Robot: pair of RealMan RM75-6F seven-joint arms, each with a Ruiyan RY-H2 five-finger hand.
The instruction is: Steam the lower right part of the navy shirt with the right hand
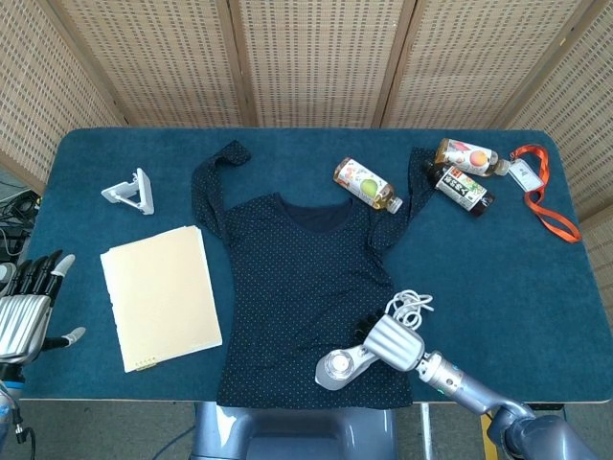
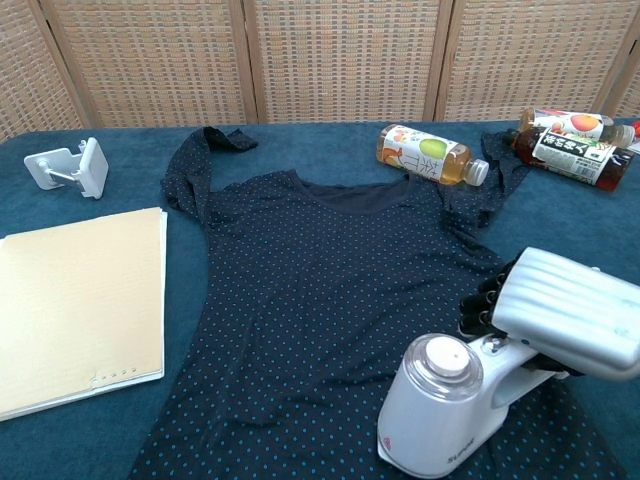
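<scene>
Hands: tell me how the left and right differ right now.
The right hand grips the steamer over the shirt; the left hand holds nothing. The right is over the table; the left sits off its left edge, fingers apart. Both are silver.

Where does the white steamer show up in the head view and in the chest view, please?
Head view: the steamer sits low and right of centre, on the shirt's lower right part, held by the right hand.
Chest view: the steamer is at the bottom right, on the same shirt hem area.
Shared landmark: the green-label bottle by the shirt's shoulder.
</scene>
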